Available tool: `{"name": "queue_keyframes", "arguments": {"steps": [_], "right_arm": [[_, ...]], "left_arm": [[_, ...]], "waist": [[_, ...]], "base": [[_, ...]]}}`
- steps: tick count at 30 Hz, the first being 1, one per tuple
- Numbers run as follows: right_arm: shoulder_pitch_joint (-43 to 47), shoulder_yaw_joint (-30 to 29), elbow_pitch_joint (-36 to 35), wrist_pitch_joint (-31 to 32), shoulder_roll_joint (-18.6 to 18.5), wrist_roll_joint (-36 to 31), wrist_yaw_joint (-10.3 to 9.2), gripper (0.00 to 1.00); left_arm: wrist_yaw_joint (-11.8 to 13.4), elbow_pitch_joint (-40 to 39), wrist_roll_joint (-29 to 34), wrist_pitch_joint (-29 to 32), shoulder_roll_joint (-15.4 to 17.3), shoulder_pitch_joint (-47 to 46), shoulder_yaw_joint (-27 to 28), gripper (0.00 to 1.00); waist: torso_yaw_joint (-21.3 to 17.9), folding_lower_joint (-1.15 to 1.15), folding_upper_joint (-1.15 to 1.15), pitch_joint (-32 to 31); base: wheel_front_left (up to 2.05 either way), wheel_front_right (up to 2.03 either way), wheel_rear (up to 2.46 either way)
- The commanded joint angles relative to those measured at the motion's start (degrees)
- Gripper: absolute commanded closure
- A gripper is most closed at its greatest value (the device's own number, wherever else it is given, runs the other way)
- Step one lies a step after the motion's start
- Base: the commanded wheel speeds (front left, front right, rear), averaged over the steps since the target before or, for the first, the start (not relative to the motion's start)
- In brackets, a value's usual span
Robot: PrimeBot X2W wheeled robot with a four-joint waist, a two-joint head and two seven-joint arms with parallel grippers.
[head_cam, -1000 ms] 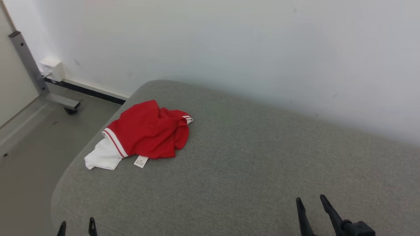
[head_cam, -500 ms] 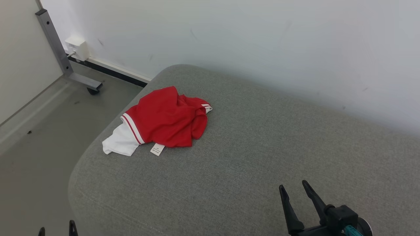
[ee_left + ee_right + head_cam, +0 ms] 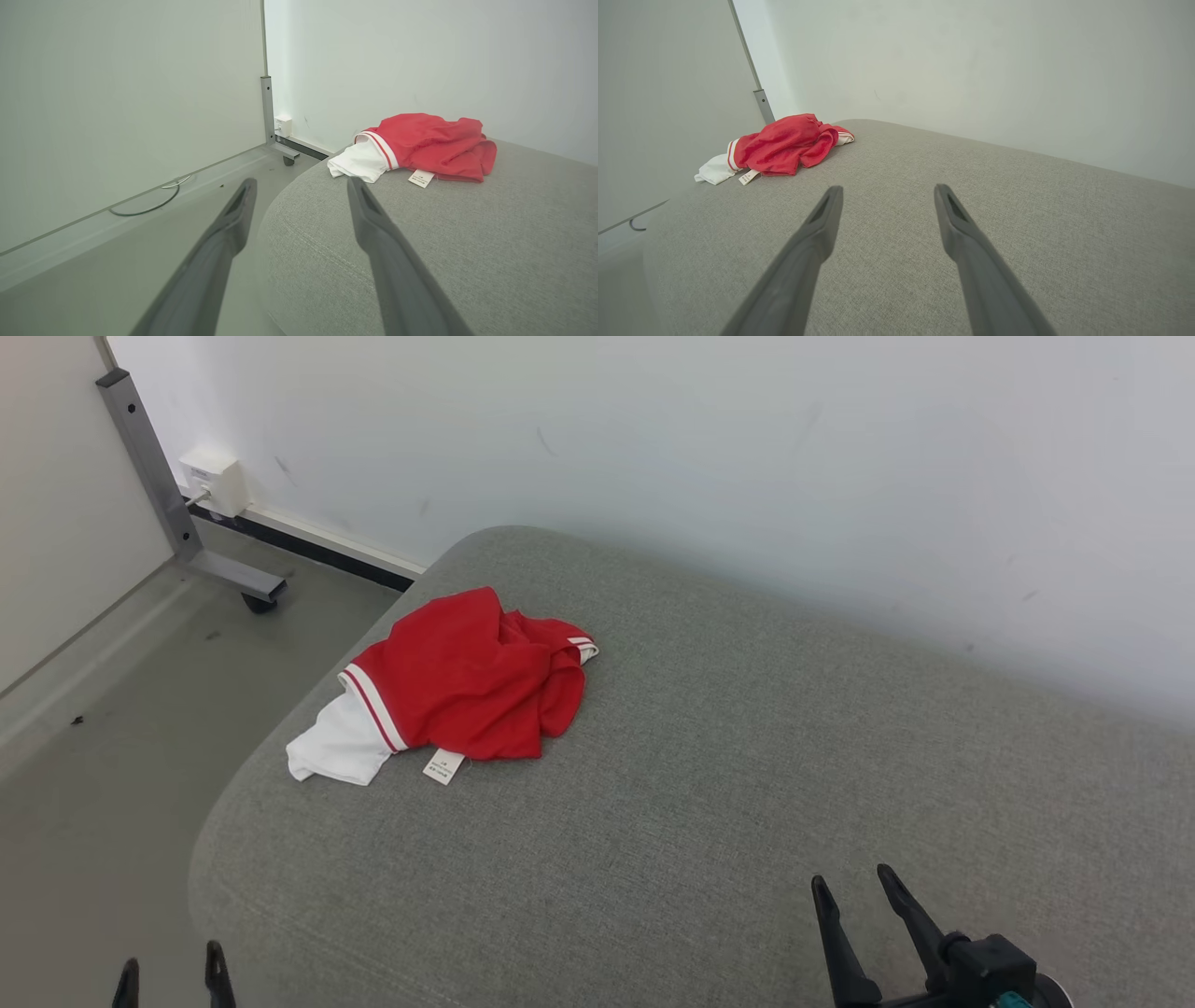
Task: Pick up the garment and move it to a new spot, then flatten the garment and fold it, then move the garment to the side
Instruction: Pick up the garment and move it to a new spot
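A: Where is the garment?
B: A crumpled red and white garment (image 3: 467, 686) lies near the far left corner of a grey padded cushion (image 3: 747, 756), with its label showing.
A: And the end effectors?
B: The left end effector (image 3: 172, 959) and right end effector (image 3: 851, 877) are both open and empty, well apart from it.

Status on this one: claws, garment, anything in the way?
Left claw and right claw open, empty. Garment crumpled on grey cushion, untouched. Nothing lying between.
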Motion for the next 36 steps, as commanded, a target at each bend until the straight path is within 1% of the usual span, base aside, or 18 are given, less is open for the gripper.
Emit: {"name": "queue_keyframes", "arguments": {"steps": [1, 3, 6, 8, 11, 13, 16, 17, 18, 22, 24, 28, 31, 32, 34, 35, 36], "right_arm": [[0.9, -0.4, -0.4, 0.0, -0.2, -0.3, -0.16, 0.0], [1.6, -0.9, -0.8, 0.0, -0.2, -0.7, -0.16, 0.0], [3.0, -2.0, -1.5, 0.0, -0.3, -1.2, -0.16, 0.0], [4.1, -2.7, -2.1, 0.0, -0.4, -1.5, -0.16, 0.0], [3.5, -2.0, -3.3, 0.2, -1.3, -2.5, -0.15, 0.0], [2.8, -0.5, -4.1, 0.8, -2.2, -3.0, -0.16, 0.0], [0.8, 1.9, -6.1, 2.1, -4.0, -3.5, -0.16, 0.0], [0.8, 1.9, -6.1, 2.1, -4.0, -3.5, -0.16, 0.0], [0.1, 2.6, -6.9, 2.6, -4.7, -3.6, -0.16, 0.0], [-2.9, 4.8, -9.5, 4.1, -6.8, -3.4, -0.16, 0.0], [-4.6, 5.6, -10.7, 4.7, -7.5, -3.3, -0.16, 0.0], [-6.9, 5.7, -12.4, 5.1, -8.0, -3.3, -0.16, 0.0], [-8.0, 5.7, -13.2, 5.0, -7.9, -3.7, -0.16, 0.0], [-8.4, 5.9, -13.4, 4.9, -7.8, -3.8, -0.16, 0.0], [-9.0, 6.0, -13.7, 4.7, -7.6, -4.0, -0.16, 0.0], [-9.2, 6.1, -13.8, 4.6, -7.5, -4.2, -0.16, 0.0], [-9.6, 6.2, -13.9, 4.4, -7.2, -4.2, -0.16, 0.0]], "left_arm": [[-0.5, 0.6, 0.6, -0.2, 0.5, -1.6, -0.2, 0.0], [-1.2, 1.7, 0.8, -0.2, 1.5, -3.8, -0.6, 0.0], [-1.0, 2.4, 2.0, -0.2, 0.9, -6.1, -2.9, 0.0], [-1.6, 4.6, 0.9, -0.2, 2.3, -9.7, -3.1, 0.0], [-1.6, 8.6, -1.2, 0.7, 3.0, -14.4, -2.1, 0.0], [-1.5, 10.4, -2.6, 2.4, 3.9, -18.2, -1.2, 0.0], [-1.8, 11.7, -3.9, 4.6, 5.5, -23.1, -0.9, 0.0], [-1.8, 11.7, -3.9, 4.6, 5.5, -23.1, -0.9, 0.0], [-2.0, 11.9, -4.5, 5.4, 5.9, -24.6, -0.9, 0.0], [-2.8, 14.0, -8.6, 11.1, 7.8, -30.9, -1.2, 0.0], [-2.8, 15.2, -11.8, 14.9, 8.7, -34.1, -0.7, 0.0], [-3.2, 17.0, -18.1, 23.1, 10.4, -40.2, -0.3, 0.0], [-3.2, 18.6, -23.0, 28.6, 11.4, -44.5, 1.6, 0.0], [-3.1, 19.0, -24.1, 30.3, 11.8, -45.7, 2.0, 0.0], [-2.0, 20.3, -25.9, 34.3, 12.1, -47.8, 2.7, 0.0], [-1.7, 20.9, -26.6, 36.7, 12.4, -48.6, 2.6, 0.0], [-0.6, 21.3, -27.6, 40.5, 13.2, -50.1, 2.6, 0.0]], "waist": [[-0.1, 0.0, 0.0, 0.0], [0.0, 0.0, 0.0, 0.0], [0.2, 0.0, 0.0, 0.3], [0.3, 0.0, 0.0, 0.5], [-1.7, 0.0, 0.0, 3.3], [-3.6, 0.0, 0.0, 5.2], [-6.7, 0.0, 0.0, 9.0], [-6.7, 0.0, 0.0, 9.0], [-7.7, 0.0, 0.0, 10.5], [-11.2, 0.0, 0.0, 15.9], [-12.8, 0.0, 0.0, 18.6], [-15.0, 0.0, 0.0, 23.0], [-16.0, 0.0, 0.0, 25.4], [-16.4, 0.0, 0.0, 26.1], [-16.9, 0.0, 0.0, 27.4], [-17.1, 0.0, 0.0, 27.8], [-17.7, 0.0, 0.0, 28.6]], "base": [[0.0, 0.0, 0.0], [0.0, 0.0, 0.0], [0.0, 0.0, 0.0], [0.0, 0.0, 0.0], [0.0, 0.0, 0.0], [0.0, 0.0, 0.0], [0.0, 0.0, 0.0], [0.0, 0.0, 0.0], [0.0, 0.0, 0.0], [0.0, 0.0, 0.0], [0.0, 0.0, 0.0], [0.0, 0.0, 0.0], [0.0, 0.0, 0.0], [0.0, 0.0, 0.0], [0.0, 0.0, 0.0], [0.0, 0.0, 0.0], [0.0, 0.0, 0.0]]}}
